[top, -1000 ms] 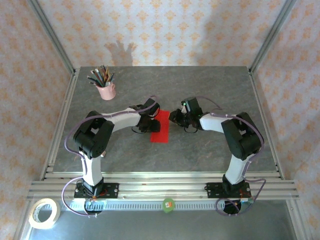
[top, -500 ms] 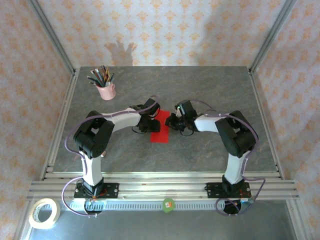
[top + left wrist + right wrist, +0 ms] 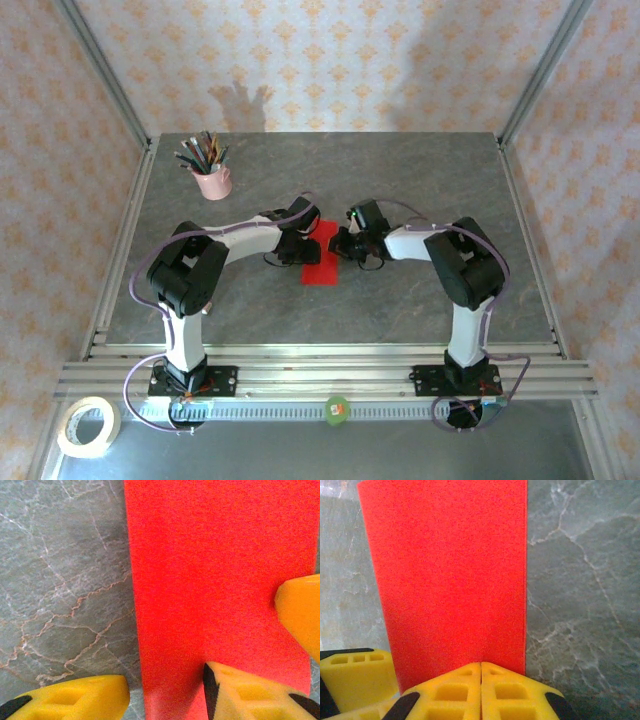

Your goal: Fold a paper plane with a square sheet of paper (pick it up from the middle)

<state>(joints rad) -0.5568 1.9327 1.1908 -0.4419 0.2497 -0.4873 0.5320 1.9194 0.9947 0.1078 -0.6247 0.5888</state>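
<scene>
Paper plane (image 3: 320, 268): bright red sheet, seen as a long narrow strip with straight edges. It lies flat near the middle of the desk (image 3: 420, 180), between the tips of the two arms.
Left end effector (image 3: 165, 686): set at the strip's left side. Its jaws stand moderately apart and straddle one long edge of the paper, with one yellow finger (image 3: 75, 700) over bare stone and the other (image 3: 250, 697) over the red sheet.
Right end effector (image 3: 480, 672): set at the strip's right side, facing the left one. Its two yellow pads (image 3: 510, 692) are pressed together along a thin seam over the paper. Whether any paper is caught in that seam cannot be told.
Desk surface: grey veined stone, bordered at the near edge by metal rails (image 3: 320, 375) that carry both arm bases.
Pink cup (image 3: 212, 183): upright at the far left of the desk, holding pencils (image 3: 203, 152), well apart from the paper.
Tape roll (image 3: 88, 425): lies flat off the desk, near the left arm's base.
Walls (image 3: 330, 60): pale, with a repeating ornament.
</scene>
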